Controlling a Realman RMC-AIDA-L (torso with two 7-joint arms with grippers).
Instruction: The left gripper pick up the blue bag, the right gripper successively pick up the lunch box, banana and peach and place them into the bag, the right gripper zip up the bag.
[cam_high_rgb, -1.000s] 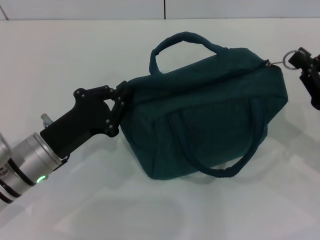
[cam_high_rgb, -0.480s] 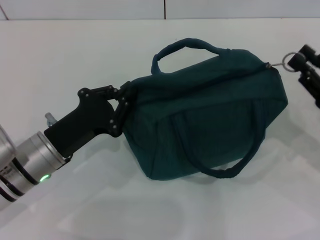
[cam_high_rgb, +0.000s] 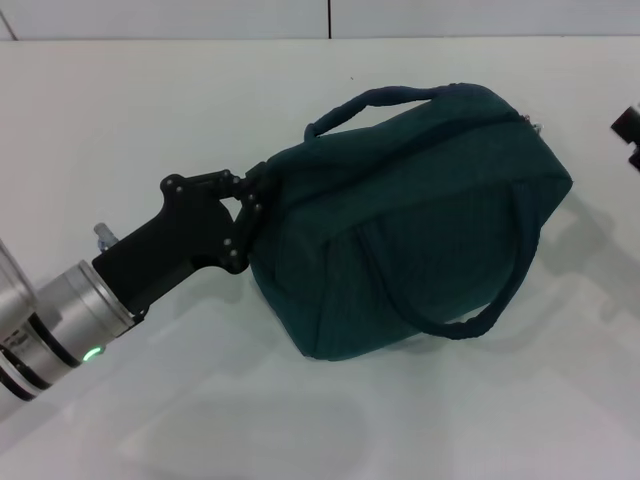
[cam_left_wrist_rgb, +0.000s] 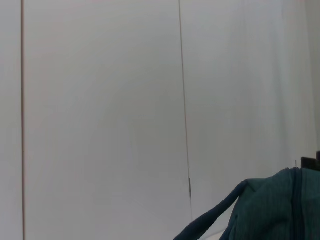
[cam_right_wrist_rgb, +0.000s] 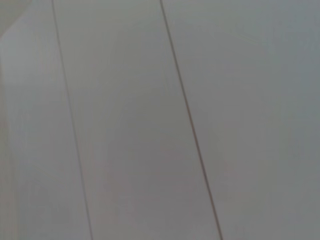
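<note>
Your left claw (cam_high_rgb: 252, 205) is clamped on the end of the blue bag (cam_high_rgb: 420, 215), zipped, on the white counter (cam_high_rgb: 150, 110). Your right claw (cam_high_rgb: 629, 128) sits at the edge; its fingers can't be told.

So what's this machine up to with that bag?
The robot's left gripper, a black two-finger claw on a silver arm, is clamped on one end of a large dark teal-blue fabric bag resting on the white table. The bag looks zipped shut, with its loop handles lying loose. The right gripper only just shows at the far edge, apart from the bag. No food or lunch box is in sight, so presumably it is already packed inside.
</note>
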